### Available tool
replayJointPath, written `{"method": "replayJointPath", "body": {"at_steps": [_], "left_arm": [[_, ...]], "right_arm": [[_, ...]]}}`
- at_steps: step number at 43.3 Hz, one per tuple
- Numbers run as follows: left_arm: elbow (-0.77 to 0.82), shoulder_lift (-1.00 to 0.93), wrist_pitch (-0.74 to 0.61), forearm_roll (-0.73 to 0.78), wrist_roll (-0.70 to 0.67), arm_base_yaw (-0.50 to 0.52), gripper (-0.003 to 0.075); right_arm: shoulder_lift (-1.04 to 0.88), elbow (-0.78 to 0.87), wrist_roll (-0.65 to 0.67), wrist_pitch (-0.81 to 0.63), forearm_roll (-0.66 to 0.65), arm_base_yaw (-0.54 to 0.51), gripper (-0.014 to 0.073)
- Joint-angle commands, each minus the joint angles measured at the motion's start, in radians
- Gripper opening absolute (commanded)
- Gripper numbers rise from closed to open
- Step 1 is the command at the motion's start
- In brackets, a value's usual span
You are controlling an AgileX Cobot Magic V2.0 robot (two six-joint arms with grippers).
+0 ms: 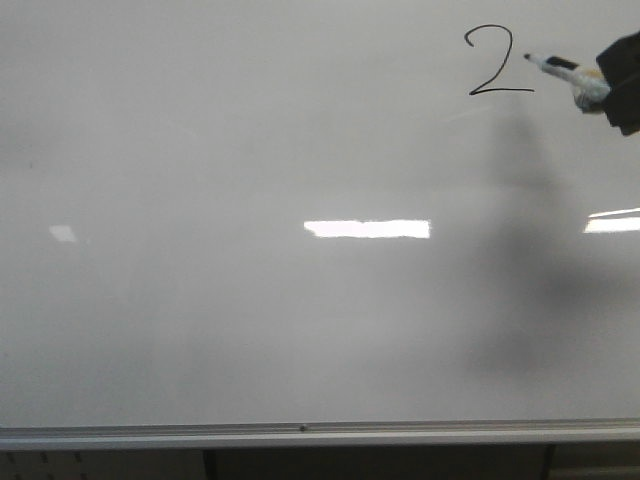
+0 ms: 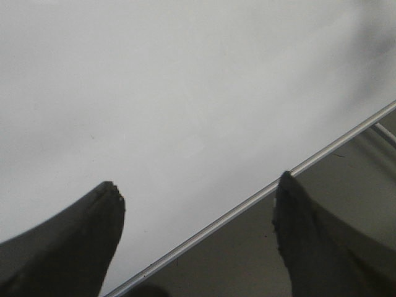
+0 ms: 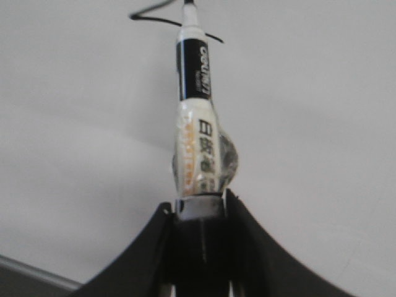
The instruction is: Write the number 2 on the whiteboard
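A thin black number 2 (image 1: 492, 62) is drawn at the upper right of the whiteboard (image 1: 250, 150). Just right of the digit's base stroke is the tip of a black-and-white marker (image 1: 565, 74). My right gripper (image 1: 610, 85) comes in from the right edge and is shut on the marker's rear end. In the right wrist view the marker (image 3: 197, 117) sticks out from between the fingers (image 3: 199, 207), its tip close to the digit's base line (image 3: 167, 20). My left gripper (image 2: 198, 198) is open with nothing in it, over the whiteboard's (image 2: 154, 93) silver frame (image 2: 247, 204).
The silver frame rail (image 1: 300, 432) runs along the board's lower edge, with dark structure below it. Bright light reflections (image 1: 367, 228) sit on the board's middle and right. The right arm casts a grey shadow (image 1: 530, 300) below the digit.
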Motion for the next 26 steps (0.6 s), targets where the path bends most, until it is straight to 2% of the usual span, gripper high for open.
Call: {"method": "replayJointPath", "body": {"at_steps": [1, 7, 14, 21, 26], "left_arm": [[-0.031, 0.016, -0.065, -0.042, 0.019, -0.004, 0.0494], [-0.031, 0.053, -0.044, -0.123, 0.149, -0.055, 0.0494], [-0.031, 0.103, -0.007, -0.138, 0.246, -0.202, 0.0494], [-0.035, 0.15, 0.001, -0.138, 0.311, -0.378, 0.0494], [-0.062, 0.195, -0.001, -0.138, 0.315, -0.493, 0.0494]], "right_arm": [[-0.106, -0.062, -0.006, 0.081, 0.002, 0.05, 0.0035], [-0.157, -0.159, -0.078, 0.37, 0.002, 0.139, 0.0035], [-0.159, -0.267, -0.222, 0.694, 0.008, 0.238, 0.0035], [-0.158, -0.311, -0.399, 0.871, 0.124, 0.324, 0.0035], [-0.158, -0.31, -0.503, 0.913, 0.233, 0.362, 0.0035]]}}
